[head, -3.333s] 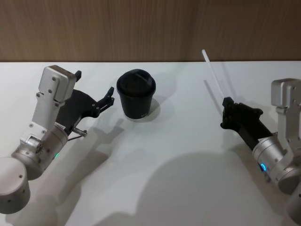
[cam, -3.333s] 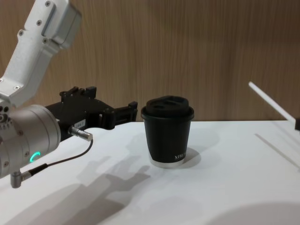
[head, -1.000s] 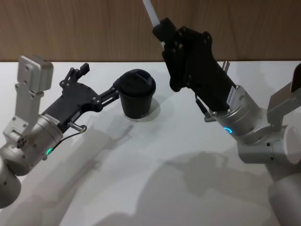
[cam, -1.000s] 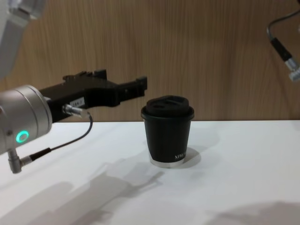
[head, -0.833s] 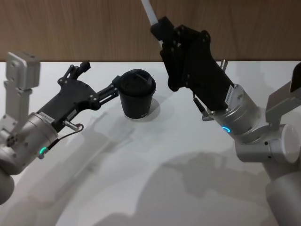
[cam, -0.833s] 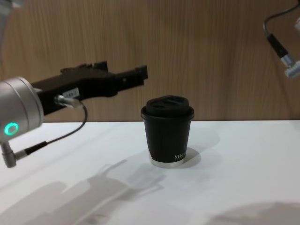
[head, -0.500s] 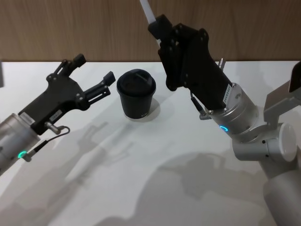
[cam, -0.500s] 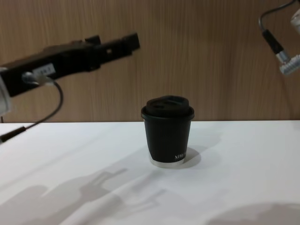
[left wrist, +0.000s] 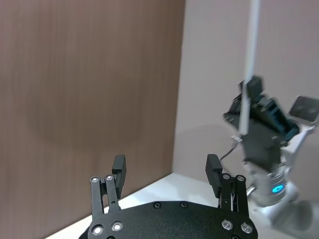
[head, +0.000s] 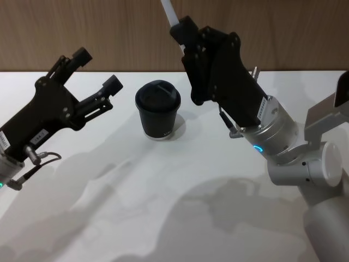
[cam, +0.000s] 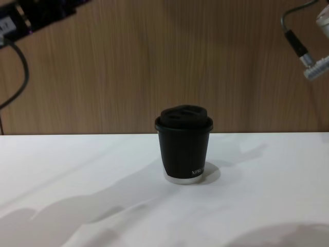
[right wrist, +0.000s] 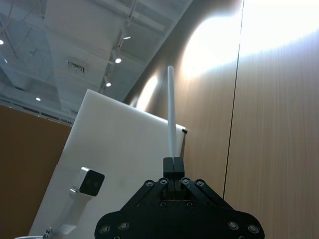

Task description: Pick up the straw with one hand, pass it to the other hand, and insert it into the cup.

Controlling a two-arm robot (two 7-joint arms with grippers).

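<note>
The right gripper (head: 182, 28) hangs high above the table (head: 163, 207), fingers pinched tight on the white straw (head: 168, 11) — it juts up past the fingertips. The lidded cup (head: 158, 112) stands lower down, between both grippers. The left gripper (head: 98, 69), raised left of the cup, gapes wide — holding nothing.

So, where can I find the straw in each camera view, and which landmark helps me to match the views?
Head view: the straw rises from the right gripper at the top edge, near the centre.
Left wrist view: the straw stands at upper right, held by the right gripper farther off.
Right wrist view: the straw points up at the centre.
Shared landmark: the wood-panelled wall, also behind the cup in the chest view.
</note>
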